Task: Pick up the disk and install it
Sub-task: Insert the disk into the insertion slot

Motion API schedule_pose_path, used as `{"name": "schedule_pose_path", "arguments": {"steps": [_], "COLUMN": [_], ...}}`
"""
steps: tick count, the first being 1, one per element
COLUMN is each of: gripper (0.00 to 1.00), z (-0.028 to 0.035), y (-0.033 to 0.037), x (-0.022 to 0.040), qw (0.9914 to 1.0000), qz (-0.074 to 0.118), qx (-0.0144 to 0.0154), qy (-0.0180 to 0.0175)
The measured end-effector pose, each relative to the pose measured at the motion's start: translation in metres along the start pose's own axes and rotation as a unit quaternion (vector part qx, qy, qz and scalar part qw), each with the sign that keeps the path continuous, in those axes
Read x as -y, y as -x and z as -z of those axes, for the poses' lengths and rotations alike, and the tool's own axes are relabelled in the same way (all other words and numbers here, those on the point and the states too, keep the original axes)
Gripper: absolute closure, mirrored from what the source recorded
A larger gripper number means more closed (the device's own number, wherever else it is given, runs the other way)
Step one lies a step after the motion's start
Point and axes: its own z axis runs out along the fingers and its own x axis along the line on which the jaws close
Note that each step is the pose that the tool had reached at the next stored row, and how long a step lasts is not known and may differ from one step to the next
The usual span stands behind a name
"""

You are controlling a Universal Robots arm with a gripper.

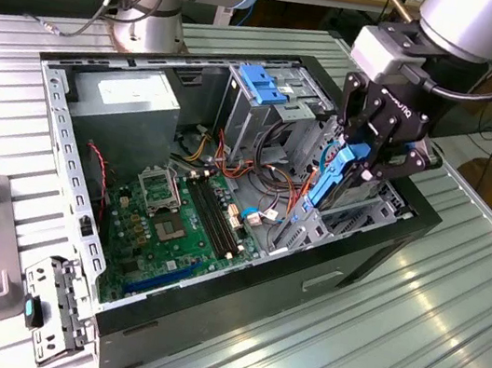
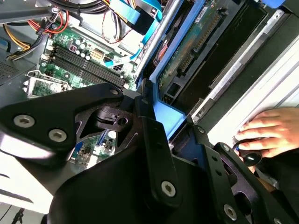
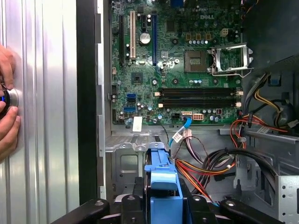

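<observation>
The jaws pinch the disk by its blue side rails and hold it on edge, tilted, over the bay at the front end of the open computer case. Cables and the drive cage crowd the inner side. A person's hand rests on the tabletop outside the case wall.

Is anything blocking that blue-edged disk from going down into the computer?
Nothing visible does. The pincer holds the disk on edge over the case; orange and red cables lie beside it, not under it.
</observation>
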Motion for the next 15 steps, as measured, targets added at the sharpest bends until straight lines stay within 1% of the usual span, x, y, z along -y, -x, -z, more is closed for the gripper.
{"name": "schedule_pose_path", "arguments": {"steps": [1,4,6,7,15], "gripper": [0.63,0.63,0.63,0.63,0.63], "z": [-0.0033,-0.0102,-0.0133,-0.0142,-0.0145], "y": [0.0000,0.0000,0.0001,0.0001,0.0000], "x": [0.0000,0.0001,0.0001,0.0001,0.0001], "qw": [1.00000,1.00000,1.00000,1.00000,1.00000], "qz": [0.000,0.000,0.000,0.000,0.000], "qx": [0.0001,0.0000,0.0000,0.0000,-0.0010], "qy": [0.0000,0.0000,0.0000,0.0000,0.0000]}}
